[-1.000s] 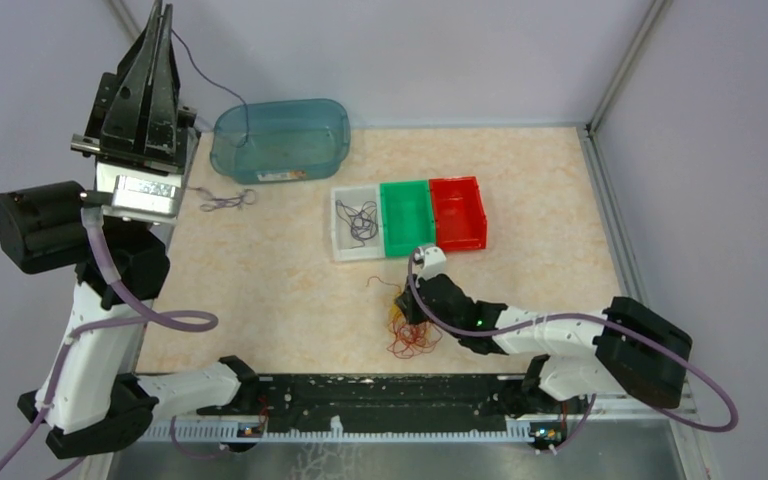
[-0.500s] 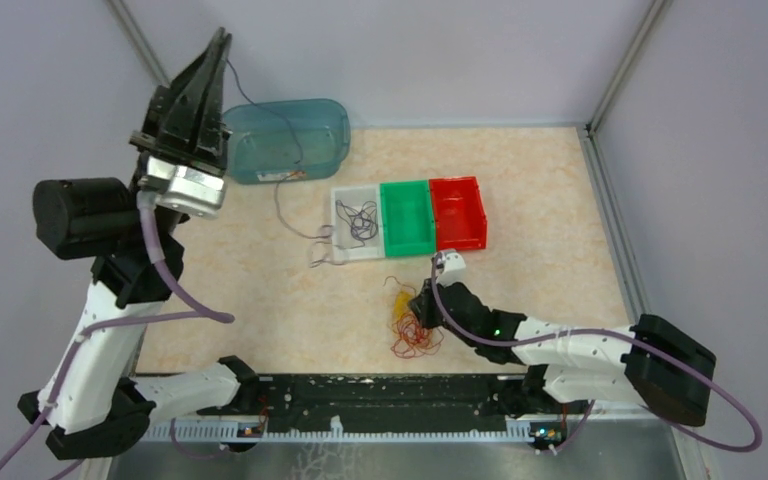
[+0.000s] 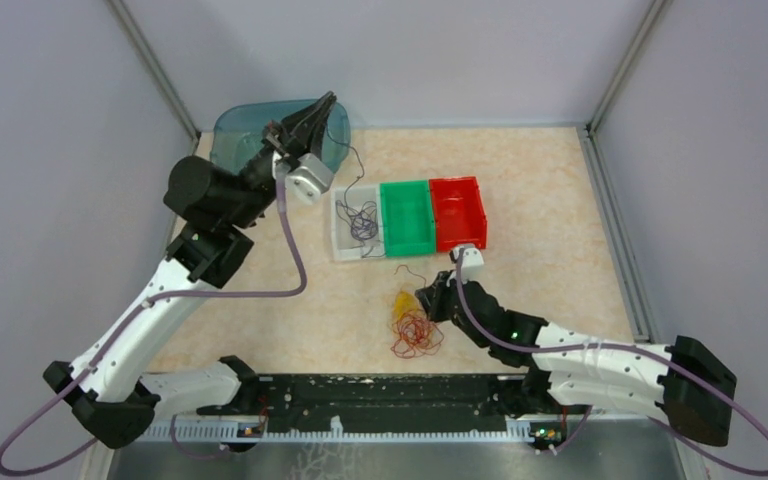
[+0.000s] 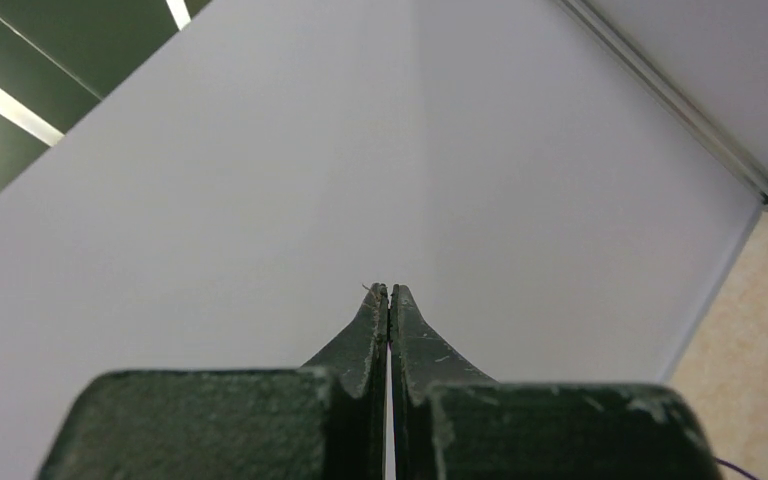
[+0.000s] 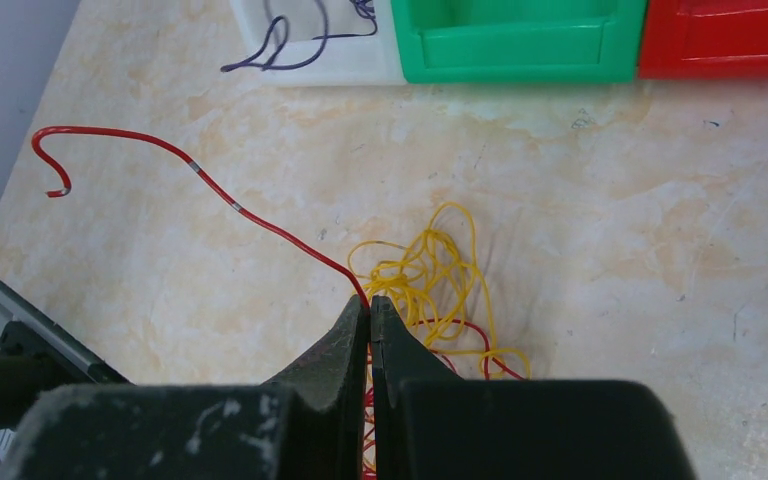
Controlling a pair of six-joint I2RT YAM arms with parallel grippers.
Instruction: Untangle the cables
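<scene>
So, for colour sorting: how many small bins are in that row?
3, side by side: white bin at left, holding dark purple cables; green bin in the middle; red bin at right. None look hidden.

Marbled beige table [image 3: 540,200] with teal tub [image 3: 235,132], three-bin row [image 3: 407,215], red cable [image 3: 415,342], yellow cable clump [image 3: 401,303]

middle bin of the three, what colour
Green; the middle bin shows best in the right wrist view.
</scene>
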